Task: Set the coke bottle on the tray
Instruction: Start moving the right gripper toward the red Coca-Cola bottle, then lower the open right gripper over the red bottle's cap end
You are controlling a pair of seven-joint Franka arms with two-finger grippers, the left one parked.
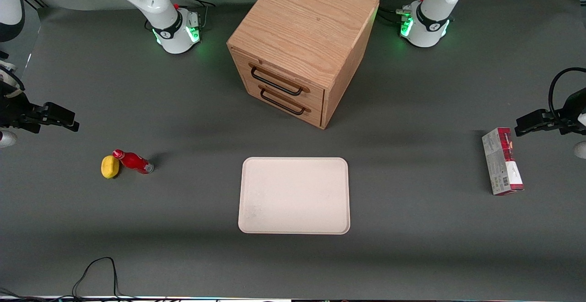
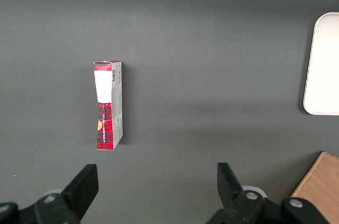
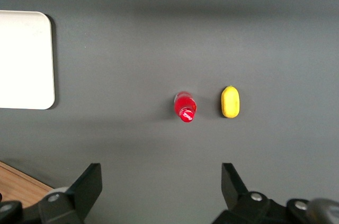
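The coke bottle (image 1: 133, 161) stands upright on the dark grey surface (image 1: 183, 256), toward the working arm's end of it and well apart from the tray (image 1: 294, 195). From above, in the right wrist view, the coke bottle (image 3: 185, 107) shows its red cap and round red body, so it is on its base and not lying down. Just beside the bottle, on the side away from the tray, sits a yellow lemon-like object (image 1: 110, 167); in the front view the two look close enough to touch, while the right wrist view shows a narrow strip of surface between the bottle and the yellow object (image 3: 230, 101).

The claw (image 1: 68, 121) hangs in the air farther from the front camera than the bottle and nearer the working arm's edge of the surface. Its two black fingers (image 3: 87, 184) stand wide apart with nothing between them, and the bottle lies under the gap, clear of both.

The tray lies flat with its cream face bare. Farther from the front camera than the tray stands a wooden drawer cabinet (image 1: 302, 45) with two dark handles. A red-and-white carton box (image 1: 502, 161) lies toward the parked arm's end, well apart from the tray
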